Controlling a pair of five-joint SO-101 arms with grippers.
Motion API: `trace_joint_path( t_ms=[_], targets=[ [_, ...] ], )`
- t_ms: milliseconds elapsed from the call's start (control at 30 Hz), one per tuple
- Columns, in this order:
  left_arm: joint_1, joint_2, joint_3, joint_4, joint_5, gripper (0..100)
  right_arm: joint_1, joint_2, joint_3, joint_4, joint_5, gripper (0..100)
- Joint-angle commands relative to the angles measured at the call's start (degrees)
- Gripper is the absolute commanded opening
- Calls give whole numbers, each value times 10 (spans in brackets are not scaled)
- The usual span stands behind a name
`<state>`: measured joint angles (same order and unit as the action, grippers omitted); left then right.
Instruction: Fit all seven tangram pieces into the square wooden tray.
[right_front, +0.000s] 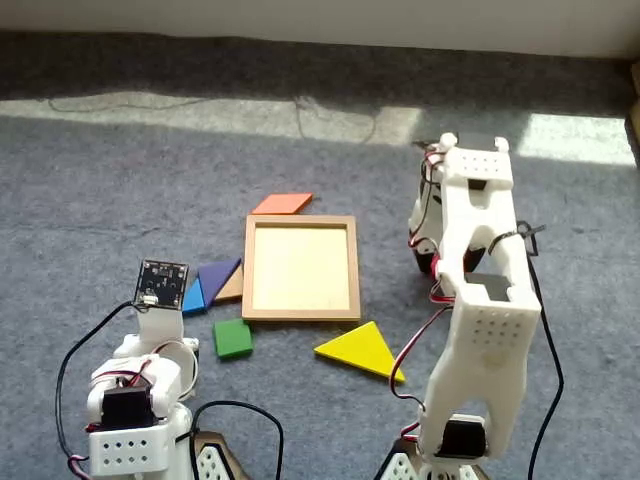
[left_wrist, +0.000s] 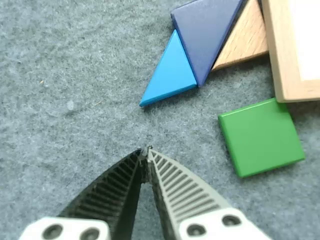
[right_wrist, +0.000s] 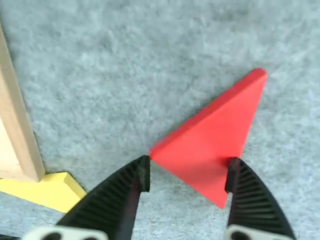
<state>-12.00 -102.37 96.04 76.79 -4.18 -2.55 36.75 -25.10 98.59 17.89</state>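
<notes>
Nothing is sitting in the square wooden tray (right_front: 300, 219) yet: its floor is lying bare, and all seven pieces are resting outside it on the grey carpet (right_front: 120, 180), so the whole fitting job is remaining to be done. The right gripper (right_wrist: 187, 172) is standing released, its jaws spread astride the red triangle (right_wrist: 215, 135), one tip at a corner and the other at the opposite edge. Whether the pads are already pressing on it is hard to tell from this angle. A corner of the tray and a tip of the yellow triangle (right_front: 362, 348) are lying off to one side of that gripper, near it. The left gripper (left_wrist: 146, 152) is clenched on nothing, its tips meeting just above the carpet. The light blue triangle (left_wrist: 172, 72) is lying just ahead of those tips. The navy triangle (left_wrist: 207, 30) and the wood-coloured triangle (left_wrist: 245, 42) are packed together beyond it. The green square (left_wrist: 261, 136) is lying near, off to one side. The orange piece (right_front: 282, 204) is sitting at the tray's far edge, well apart from both grippers. The red triangle is looking like the first piece in hand.
</notes>
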Motion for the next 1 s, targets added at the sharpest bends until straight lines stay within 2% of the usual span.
trace_joint_path(
  t_ms=[0, 367, 567, 967],
  targets=[
    [-7, -20, 11, 3, 2, 7, -4, -22, -41, 22, 5, 227],
    [-7, -20, 11, 3, 2, 7, -17, -20, -43, 22, 4, 237],
    [-7, -20, 11, 3, 2, 7, -11, -15, -42, 17, 3, 329],
    [-7, -20, 11, 3, 2, 7, 0, 69, -45, -18, 7, 329]
  ],
)
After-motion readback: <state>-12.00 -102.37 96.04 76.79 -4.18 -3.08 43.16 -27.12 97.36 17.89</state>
